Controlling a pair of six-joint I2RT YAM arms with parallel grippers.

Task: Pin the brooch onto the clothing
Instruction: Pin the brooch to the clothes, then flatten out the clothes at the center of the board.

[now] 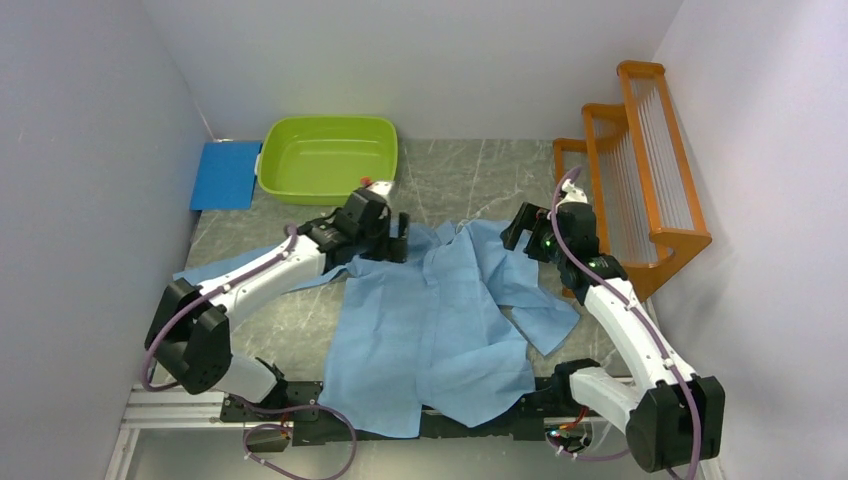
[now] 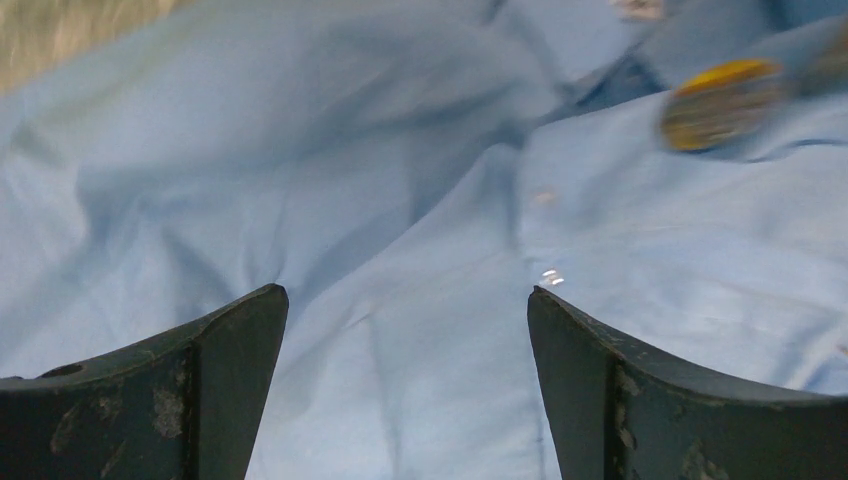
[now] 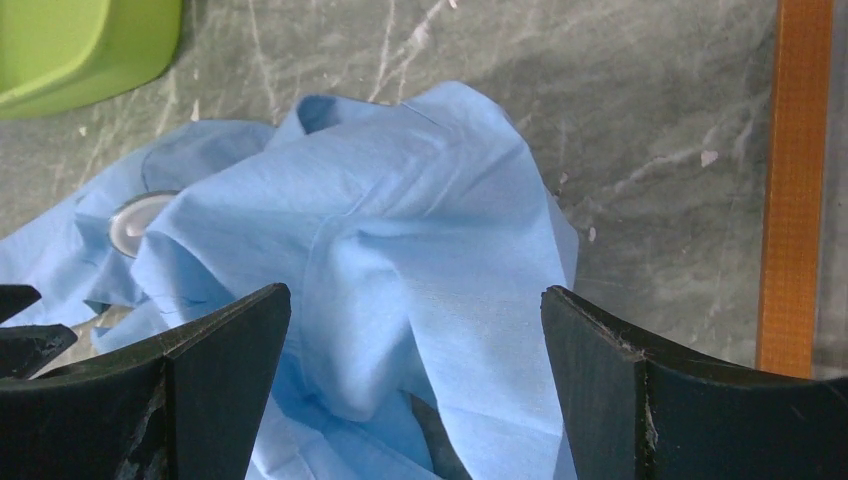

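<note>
Left gripper (image 2: 402, 292) and right gripper (image 3: 415, 290) both gape wide, holding nothing, over the shirt (image 1: 430, 320) spread on the worktop (image 1: 470, 180). Brooch (image 2: 720, 105) lies on the cloth near the left one. Looks placed to me, so next is backing off gently.

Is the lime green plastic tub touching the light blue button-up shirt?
Apart. The right wrist view shows a strip of grey marble tabletop between the lime green plastic tub and the light blue button-up shirt; the top view agrees.
</note>
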